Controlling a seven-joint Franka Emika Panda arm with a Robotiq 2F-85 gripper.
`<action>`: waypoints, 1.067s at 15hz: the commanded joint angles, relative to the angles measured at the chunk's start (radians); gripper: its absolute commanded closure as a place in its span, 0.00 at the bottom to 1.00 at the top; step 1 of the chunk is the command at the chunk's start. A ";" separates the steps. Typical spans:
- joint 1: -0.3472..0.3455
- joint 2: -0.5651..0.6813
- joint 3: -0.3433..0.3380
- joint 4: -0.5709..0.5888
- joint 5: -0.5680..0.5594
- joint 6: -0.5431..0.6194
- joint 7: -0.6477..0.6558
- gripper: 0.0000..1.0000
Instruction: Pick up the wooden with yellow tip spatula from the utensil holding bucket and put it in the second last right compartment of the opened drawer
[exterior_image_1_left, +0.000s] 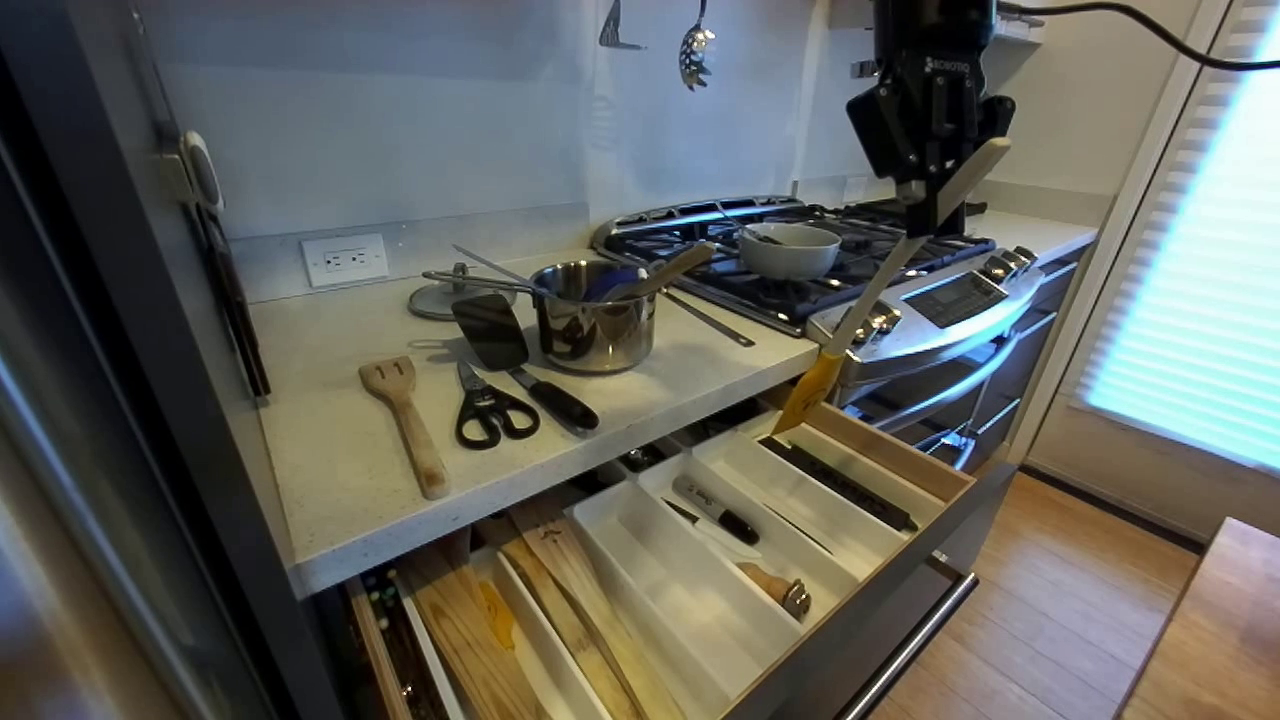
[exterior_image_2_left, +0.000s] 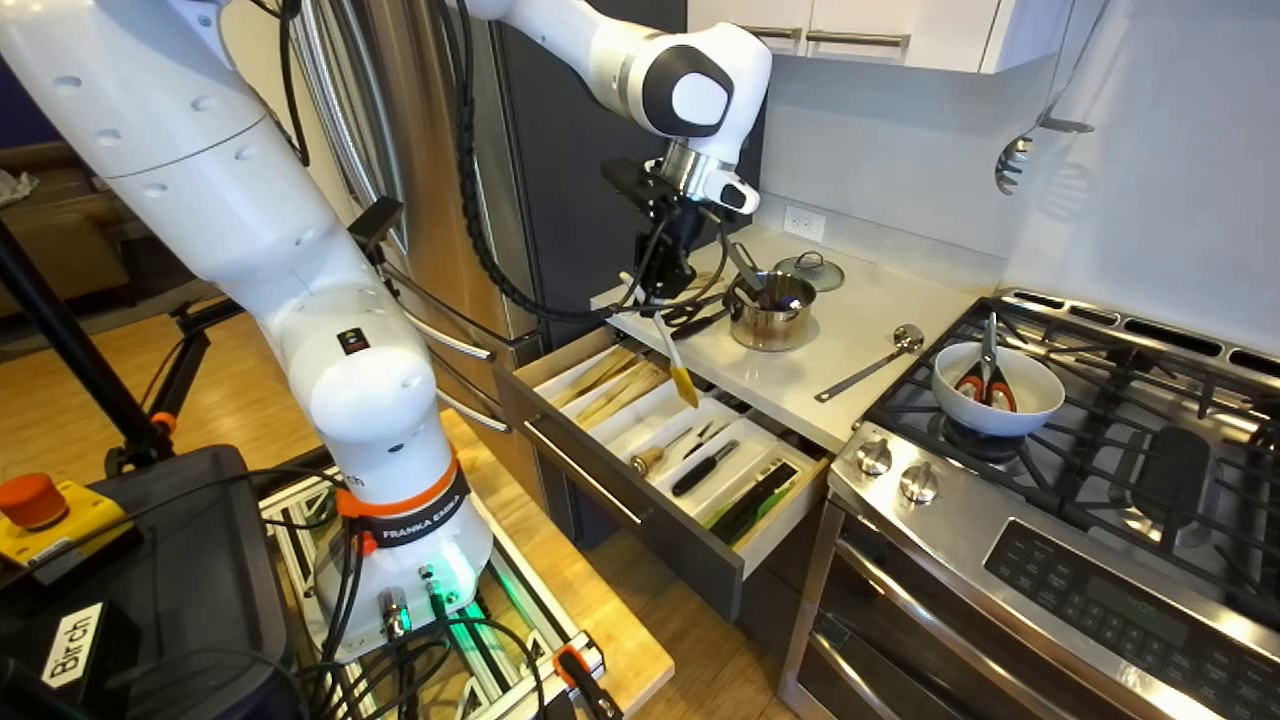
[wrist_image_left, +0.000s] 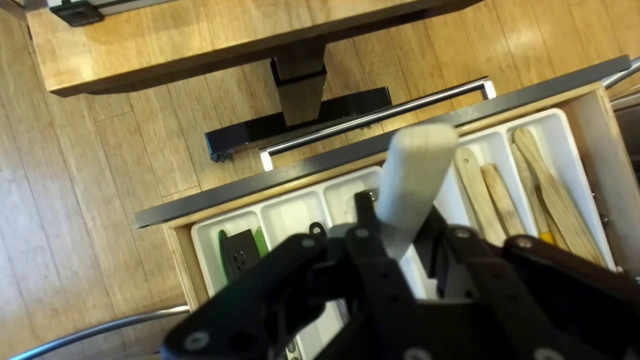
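The spatula with a pale wooden handle (wrist_image_left: 417, 165) and a yellow tip is in my gripper (wrist_image_left: 387, 220). My gripper (exterior_image_1_left: 925, 215) is shut on the handle above the open drawer and also shows in an exterior view (exterior_image_2_left: 662, 290). The spatula hangs tilted, yellow tip (exterior_image_1_left: 808, 390) down, and the tip also shows in an exterior view (exterior_image_2_left: 684, 385). In the wrist view the tip is hidden. The open drawer (exterior_image_2_left: 560, 450) holds a white tray (wrist_image_left: 320, 192) with several compartments. The steel pot (exterior_image_1_left: 597, 335) with utensils stands on the counter; it also shows in an exterior view (exterior_image_2_left: 770, 328).
Wooden utensils (wrist_image_left: 482, 195) lie in tray compartments. Others hold a black marker (exterior_image_1_left: 718, 510), a wooden-handled tool (exterior_image_1_left: 775, 588) and a black-green item (wrist_image_left: 242, 250). A slotted wooden turner (exterior_image_1_left: 405, 420), black scissors (exterior_image_1_left: 490, 410) and a black turner (exterior_image_1_left: 535, 370) lie on the counter. A bowl (exterior_image_2_left: 1000, 400) stands on the stove.
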 joint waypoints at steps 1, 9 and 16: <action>0.007 -0.002 0.018 -0.031 -0.067 0.107 0.029 0.94; 0.002 -0.017 0.018 -0.212 -0.146 0.401 0.027 0.94; -0.004 0.005 0.016 -0.248 -0.137 0.526 0.053 0.77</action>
